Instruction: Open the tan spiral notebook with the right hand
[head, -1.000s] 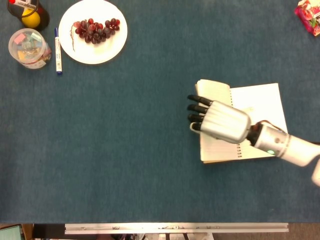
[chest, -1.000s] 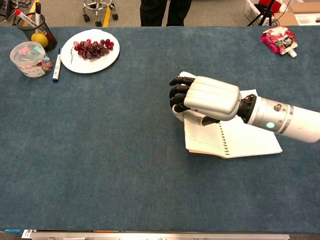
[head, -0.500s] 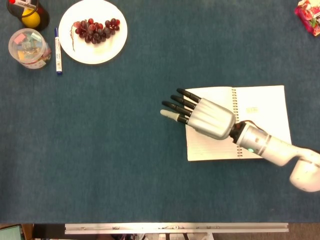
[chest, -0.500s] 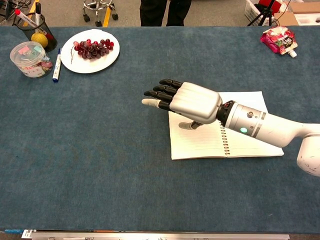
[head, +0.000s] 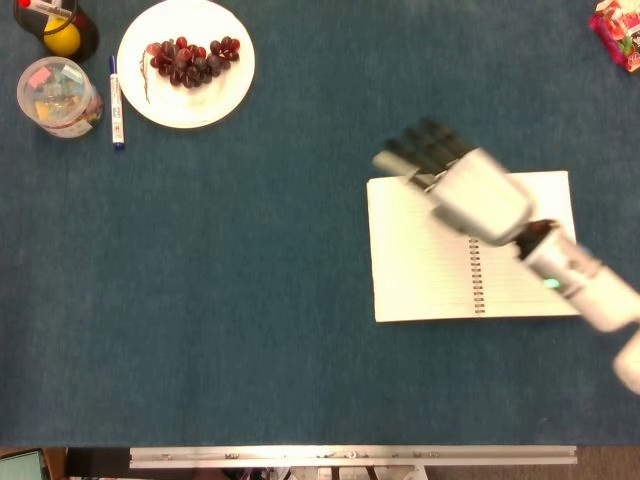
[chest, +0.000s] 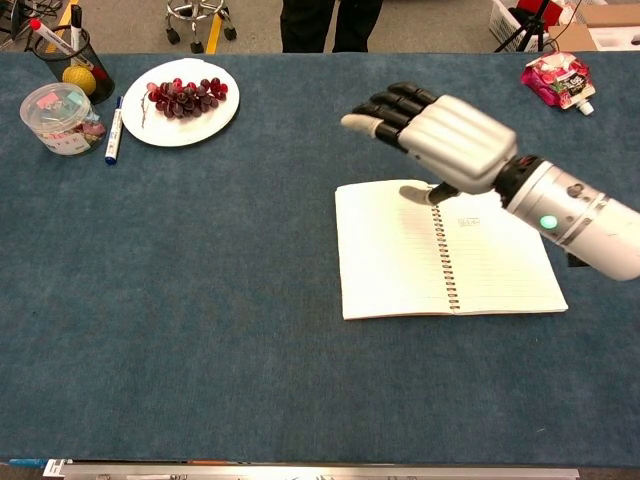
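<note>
The spiral notebook (head: 430, 255) (chest: 400, 255) lies flat and open on the blue table, showing lined white pages on both sides of its wire spine. My right hand (head: 460, 185) (chest: 440, 135) hovers above the notebook's far edge, raised off the pages, fingers stretched out toward the left and holding nothing. It looks blurred in the head view. My left hand shows in neither view.
A white plate of red grapes (head: 186, 62) (chest: 180, 102) sits far left, with a blue marker (head: 116, 100), a clear tub of clips (head: 58, 96) and a dark pen cup (head: 62, 28) beside it. A pink packet (head: 618, 30) (chest: 558, 80) lies at the far right corner.
The cover went from half-lifted to lying flat, so the notebook is open. My right hand has let go, risen and swung toward the far edge.
</note>
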